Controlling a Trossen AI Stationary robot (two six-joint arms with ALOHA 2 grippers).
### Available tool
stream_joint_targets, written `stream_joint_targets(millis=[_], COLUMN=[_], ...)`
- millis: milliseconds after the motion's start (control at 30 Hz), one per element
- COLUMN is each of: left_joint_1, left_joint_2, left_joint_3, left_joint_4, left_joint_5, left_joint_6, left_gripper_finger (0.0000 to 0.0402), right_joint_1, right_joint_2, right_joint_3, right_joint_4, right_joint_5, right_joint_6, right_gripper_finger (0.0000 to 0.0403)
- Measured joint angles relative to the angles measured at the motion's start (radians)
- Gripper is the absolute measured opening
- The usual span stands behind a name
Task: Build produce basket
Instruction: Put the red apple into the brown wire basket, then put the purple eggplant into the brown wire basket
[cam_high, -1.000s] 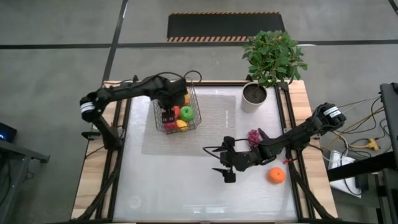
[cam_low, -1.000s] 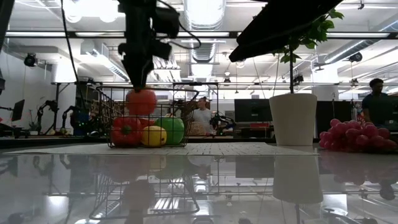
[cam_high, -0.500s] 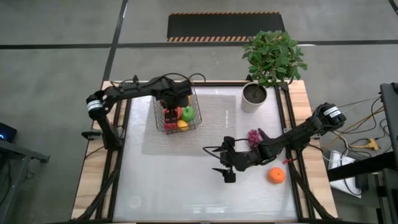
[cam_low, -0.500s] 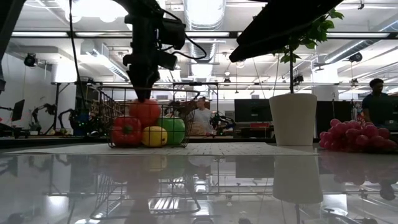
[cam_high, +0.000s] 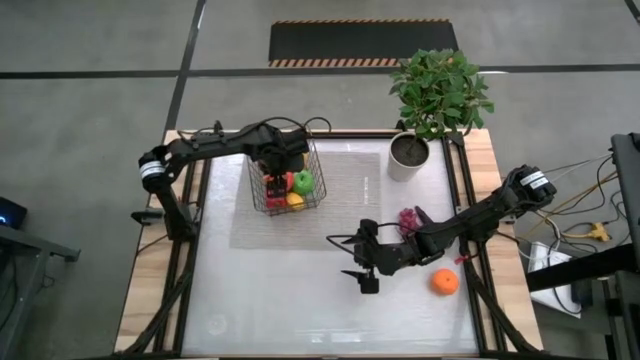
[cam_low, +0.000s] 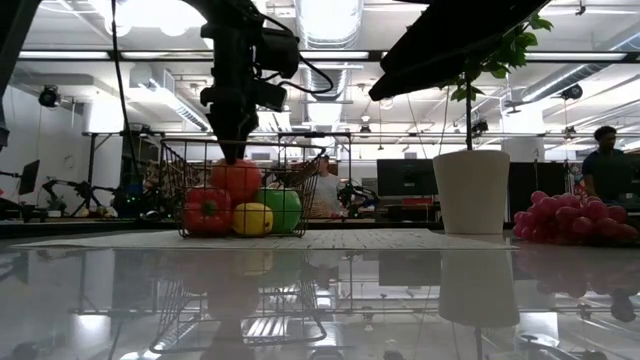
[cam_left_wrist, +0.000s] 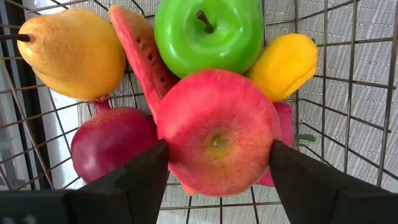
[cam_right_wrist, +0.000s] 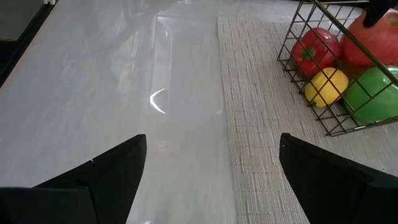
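The glossy white surface is seen bare nearest the camera, with a pale woven mat laid over its middle. The right claw is held with its fingers spread wide and empty, well above the bare surface just off the mat's near edge. Close behind its arm, purple grapes are seen, and an orange lies beside it toward the surface's right edge. Open room is left in front of this claw and to its left.

Farther back, the basket stands on the mat. The left claw is lowered into it from above and is closed on a red apple. Under and around that apple, a green apple, a pear, a watermelon slice, a lemon and a dark red fruit are packed against the wire. A white plant pot stands at the far right corner. Beyond the surface, a workshop with ceiling lights and a standing person is visible.

Compared with a second ago, the left claw and apple have been brought lower into the basket, and the basket has shifted slightly; the right claw has not moved.
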Motion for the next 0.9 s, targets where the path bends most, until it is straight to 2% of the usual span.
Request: stream_joint_targets(millis=[133, 367, 567, 800, 900], left_joint_1=[0.0, -0.001, -0.003, -0.032, -0.078], left_joint_2=[-0.003, -0.015, -0.042, -0.158, -0.236], left_joint_3=[-0.002, 0.001, 0.016, 0.011, 0.003], left_joint_4=[-0.001, 0.001, -0.053, -0.044, 0.019], left_joint_5=[0.001, -0.022, -0.026, -0.027, -0.023], left_joint_6=[0.0, 0.003, 0.027, 0.022, -0.024], left_gripper_finger=[0.0251, 0.0301, 0.0311, 0.0311, 0.0311], right_joint_1=[0.0, 0.0, 0.0, 0.0, 0.0], right_joint_2=[0.0, 0.0, -0.011, -0.061, -0.082], right_joint_3=[0.0, 0.0, 0.0, 0.007, 0.007], right_joint_4=[0.0, 0.003, -0.013, -0.083, -0.101], right_joint_5=[0.0, 0.0, 0.0, 0.0, 0.004], right_joint_6=[0.004, 0.008, 0.04, 0.138, 0.169], right_gripper_finger=[0.035, 0.035, 0.035, 0.035, 0.0348])
